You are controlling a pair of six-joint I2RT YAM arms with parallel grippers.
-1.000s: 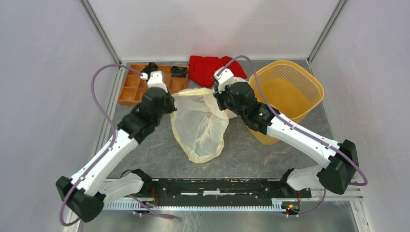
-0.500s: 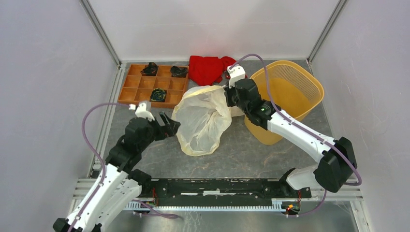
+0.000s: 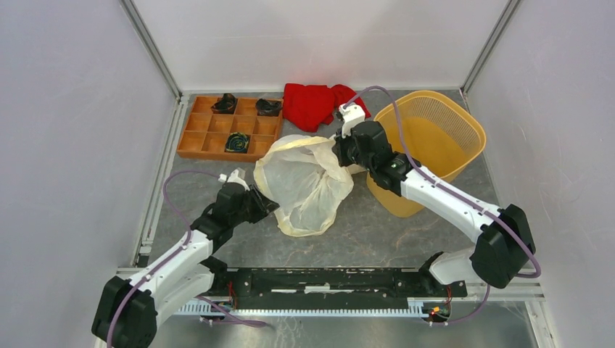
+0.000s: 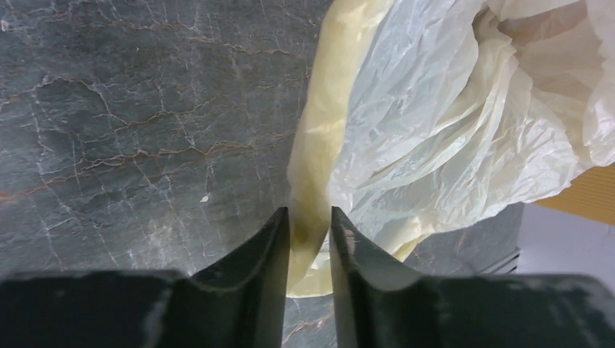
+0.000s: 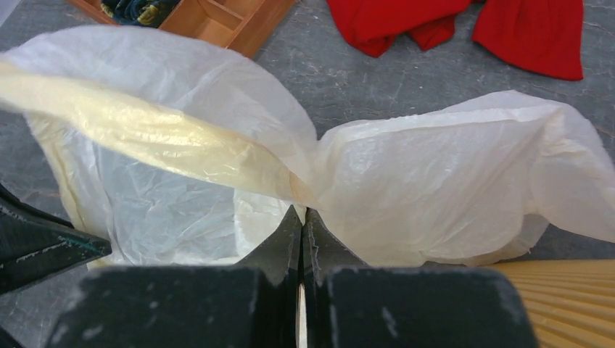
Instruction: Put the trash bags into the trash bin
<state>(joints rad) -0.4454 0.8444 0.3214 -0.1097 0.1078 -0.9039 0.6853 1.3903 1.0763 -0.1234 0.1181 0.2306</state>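
Note:
The trash bag (image 3: 308,185), thin, wrinkled and cream-white, lies spread on the grey table left of the trash bin (image 3: 475,134), a yellow-orange mesh wastebasket. My right gripper (image 3: 339,154) is shut on the bag's upper rim, pinching a fold (image 5: 303,212) between closed fingertips; bag plastic (image 5: 435,188) billows on both sides. My left gripper (image 3: 270,205) sits low at the bag's left edge. In the left wrist view its jaws (image 4: 310,214) stand a little apart, with the bag's yellowish rolled hem (image 4: 319,145) running between them.
A red cloth (image 3: 312,104) lies at the back, left of the bin. A brown wooden compartment tray (image 3: 190,134) with small dark items sits at the back left. Grey walls enclose the table on three sides. The bin's rim (image 5: 566,304) shows by the right wrist.
My left gripper let go of the bag's upper left rim, opened wide, drew back toward the near edge, and now narrows around the bag's left hem. The right gripper kept its hold.

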